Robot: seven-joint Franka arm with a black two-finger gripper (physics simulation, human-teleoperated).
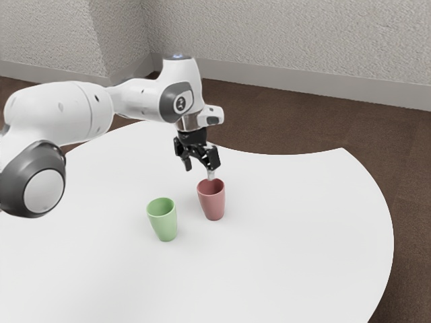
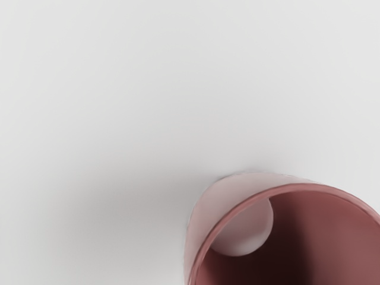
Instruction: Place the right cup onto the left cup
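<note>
While my gripper hovers, fingers spread, just above the upright red cup, the green cup stands nearer, to the exterior view's left, on the white table.

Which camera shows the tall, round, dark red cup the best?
The exterior view: there the red cup shows from rim to base, standing upright on the smooth white table. The wrist view looks down into it, showing its shaded inside, part of its rim and some outer wall, but the picture's edges cut it off.
</note>
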